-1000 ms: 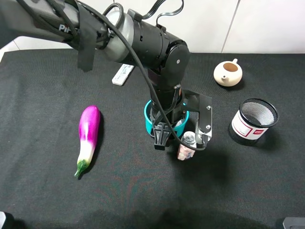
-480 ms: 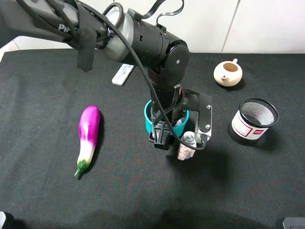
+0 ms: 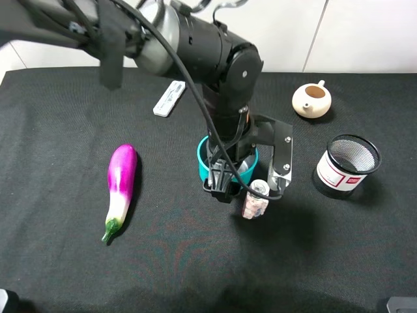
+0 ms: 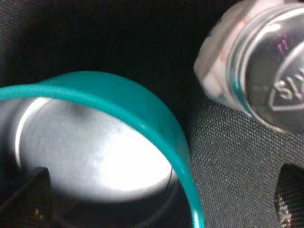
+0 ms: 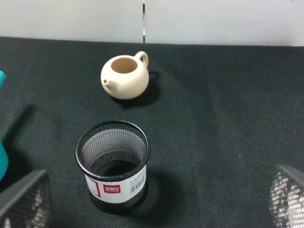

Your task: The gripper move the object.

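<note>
From above, the left gripper [image 3: 225,177] has risen a touch over the saucepan [image 3: 202,162], which stays put on the black cloth [image 3: 58,261], beside a small jar [image 3: 255,203]. Left wrist: fingers [image 4: 34,202] now wide apart, the pan rim between them. Right wrist: the right gripper [image 5: 156,197] is spread too, gripping nothing, near the mesh cup [image 5: 113,166] and the teapot [image 5: 125,76].

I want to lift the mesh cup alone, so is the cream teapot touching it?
Apart. The right wrist view shows bare black cloth between the teapot and the mesh cup.
</note>
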Controlling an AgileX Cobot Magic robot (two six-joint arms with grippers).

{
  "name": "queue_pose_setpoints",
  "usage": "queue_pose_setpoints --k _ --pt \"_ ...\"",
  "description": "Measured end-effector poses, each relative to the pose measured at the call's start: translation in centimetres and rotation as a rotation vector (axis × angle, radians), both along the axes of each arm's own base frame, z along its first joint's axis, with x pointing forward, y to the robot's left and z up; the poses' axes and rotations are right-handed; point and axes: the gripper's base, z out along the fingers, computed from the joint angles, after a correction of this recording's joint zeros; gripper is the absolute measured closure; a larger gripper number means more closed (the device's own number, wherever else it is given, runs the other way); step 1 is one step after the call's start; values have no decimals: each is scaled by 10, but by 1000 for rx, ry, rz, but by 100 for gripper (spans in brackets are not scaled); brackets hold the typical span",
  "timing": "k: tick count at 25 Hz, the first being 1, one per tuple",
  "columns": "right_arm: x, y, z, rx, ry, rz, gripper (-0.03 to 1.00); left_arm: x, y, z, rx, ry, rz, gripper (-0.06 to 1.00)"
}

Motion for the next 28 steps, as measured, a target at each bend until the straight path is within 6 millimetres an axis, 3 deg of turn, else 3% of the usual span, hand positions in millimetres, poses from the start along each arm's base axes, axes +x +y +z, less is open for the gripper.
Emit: queue_pose_setpoints --k 9,28 --pt "0 0 0 0 0 0 27 -2 10 38 12 -49 -18 -5" --pt "0 0 0 0 0 0 27 -22 51 116 106 -63 200 -5"
